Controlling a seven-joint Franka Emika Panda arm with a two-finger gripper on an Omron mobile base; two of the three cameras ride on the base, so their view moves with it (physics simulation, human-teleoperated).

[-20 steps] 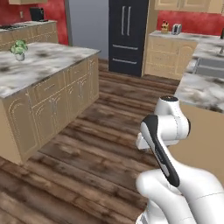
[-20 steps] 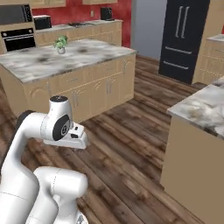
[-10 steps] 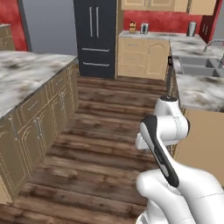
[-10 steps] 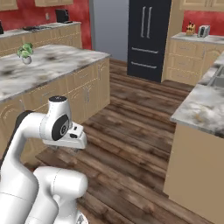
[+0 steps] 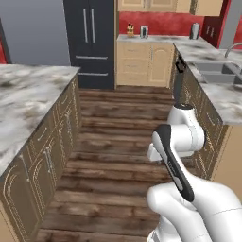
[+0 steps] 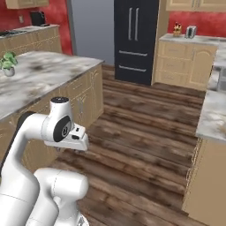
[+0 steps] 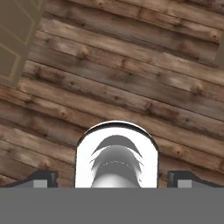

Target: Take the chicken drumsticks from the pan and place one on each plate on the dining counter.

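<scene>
Hand view looks straight down at the wooden floor (image 7: pixel 131 65), with the end effector (image 7: pixel 113 177) spread wide and carrying nothing. Both base views show the dining counter (image 5: pixel 222 97) with its sink (image 5: pixel 215 73) ahead on the right. I can make out no pan, drumsticks or plates, so judging by this, all the carrying remains.

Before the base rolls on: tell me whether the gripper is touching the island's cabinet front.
Apart. In the hand view the gripper hangs open over bare wood floor, and the island cabinet sits off in the upper corner, with floor planks between it and the fingertips.
</scene>
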